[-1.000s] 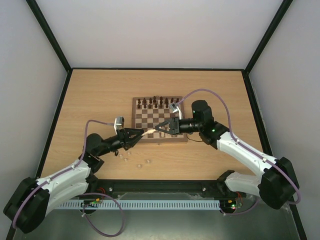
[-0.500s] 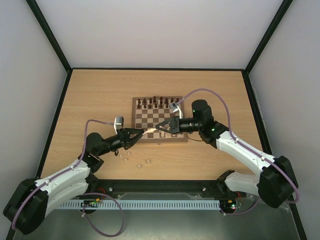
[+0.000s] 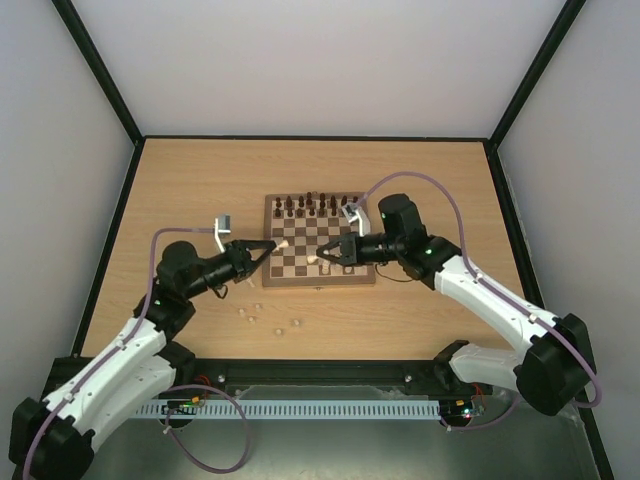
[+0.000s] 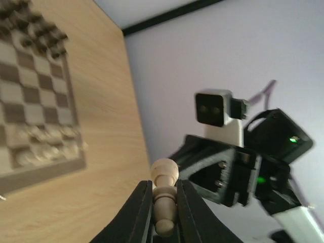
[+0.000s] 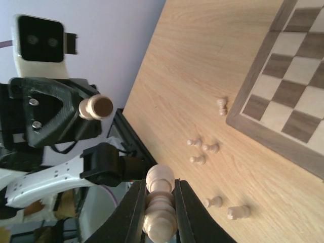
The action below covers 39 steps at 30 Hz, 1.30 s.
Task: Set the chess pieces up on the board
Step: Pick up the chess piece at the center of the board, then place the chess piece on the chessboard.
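The board [image 3: 318, 240] lies mid-table, with dark pieces [image 3: 312, 207] on its far rows. My left gripper [image 3: 268, 246] hovers at the board's left edge, shut on a pale piece [image 3: 281, 244]. The left wrist view shows that piece [image 4: 165, 195] clamped between the fingers, round head out. My right gripper [image 3: 331, 255] is over the board's near rows, shut on a pale piece [image 3: 322, 257], which the right wrist view [image 5: 160, 202] shows gripped by the stem. The two grippers face each other, a short gap apart. Pale pieces [image 4: 45, 144] stand blurred on the board's near rows.
Several loose pale pieces [image 3: 270, 320] lie on the table in front of the board's near-left corner, also in the right wrist view [image 5: 202, 149]. One pale piece [image 5: 221, 105] stands just off the board's edge [image 5: 263, 134]. Black frame walls ring the table.
My left gripper has drawn back to the left and slightly farther away with its pale piece, opening a gap from the right gripper. The right gripper has barely moved.
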### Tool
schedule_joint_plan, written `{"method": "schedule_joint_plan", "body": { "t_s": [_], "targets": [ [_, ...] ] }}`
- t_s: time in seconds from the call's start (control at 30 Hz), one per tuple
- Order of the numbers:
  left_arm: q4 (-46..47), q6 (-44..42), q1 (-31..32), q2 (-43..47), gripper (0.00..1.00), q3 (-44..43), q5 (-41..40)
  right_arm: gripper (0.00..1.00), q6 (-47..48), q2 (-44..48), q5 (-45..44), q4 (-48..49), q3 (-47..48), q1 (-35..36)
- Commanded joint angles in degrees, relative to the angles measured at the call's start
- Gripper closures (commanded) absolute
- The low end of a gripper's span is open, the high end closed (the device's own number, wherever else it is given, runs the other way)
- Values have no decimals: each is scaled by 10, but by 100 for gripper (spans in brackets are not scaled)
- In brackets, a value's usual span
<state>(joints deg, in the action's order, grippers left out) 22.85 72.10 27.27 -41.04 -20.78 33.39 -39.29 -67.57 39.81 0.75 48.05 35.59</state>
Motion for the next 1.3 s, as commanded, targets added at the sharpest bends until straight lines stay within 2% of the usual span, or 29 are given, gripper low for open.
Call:
{"method": "schedule_joint_plan", "body": {
  "t_s": [0.0, 0.1, 0.17, 0.3, 0.47, 0.73, 1.27],
  "targets": [
    [-292, -185, -16, 32, 89, -114, -102, 92, 89, -11, -78, -140, 75, 3],
    [-396, -247, -16, 41, 89, -162, -187, 91, 128, -39, -147, -227, 130, 13],
    [-433, -273, -16, 42, 89, -180, -228, 91, 153, -67, -207, -278, 169, 39],
    [-486, -307, -16, 31, 89, -202, -266, 91, 179, -144, -349, -354, 234, 95],
    [-509, -324, -16, 30, 89, -204, -283, 91, 176, -205, -458, -389, 268, 139],
    [-515, -334, -16, 33, 88, -200, -293, 91, 168, -293, -519, -413, 307, 179],
    [-505, -341, -16, 37, 88, -191, -285, 90, 167, -376, -536, -394, 341, 190]
  ]
}}
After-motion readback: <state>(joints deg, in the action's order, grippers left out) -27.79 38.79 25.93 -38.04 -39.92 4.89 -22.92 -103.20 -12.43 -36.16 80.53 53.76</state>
